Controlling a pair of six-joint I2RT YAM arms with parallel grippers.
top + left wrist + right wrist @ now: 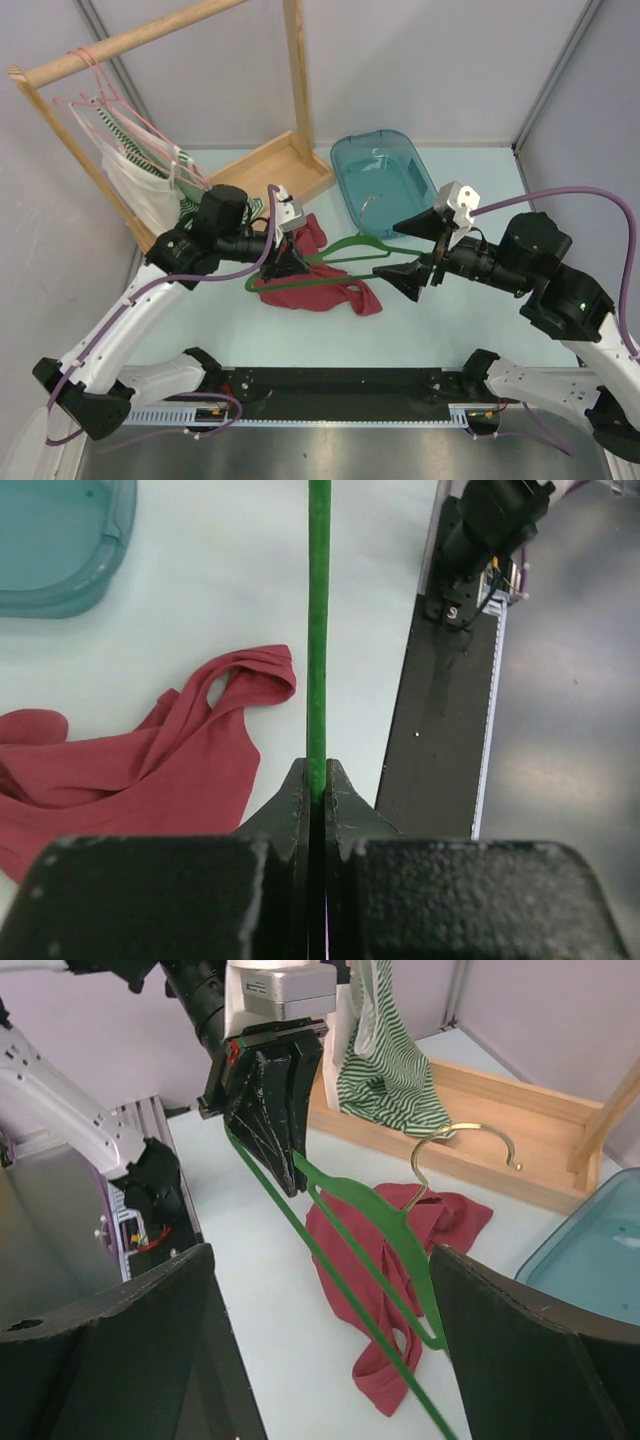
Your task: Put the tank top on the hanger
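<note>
The dark red tank top [315, 293] lies crumpled on the white table. The green hanger [352, 243] is held tilted above it, its metal hook pointing toward the far side. My left gripper [285, 258] is shut on the hanger's left end; the left wrist view shows the jaws [319, 780] clamped on the green bar [319, 630], with the tank top [150, 770] below to the left. My right gripper [388, 250] is wide open at the hanger's right end. In the right wrist view its gripper [320, 1255] is open around the hanger [370, 1220], not touching it, above the tank top [400, 1260].
A teal plastic bin [385, 180] stands at the back centre. A wooden rack [270, 160] at the back left carries pale pink hangers with a green-and-white striped garment [385, 1070] and a white garment [140, 185]. A black rail [340, 385] runs along the near edge.
</note>
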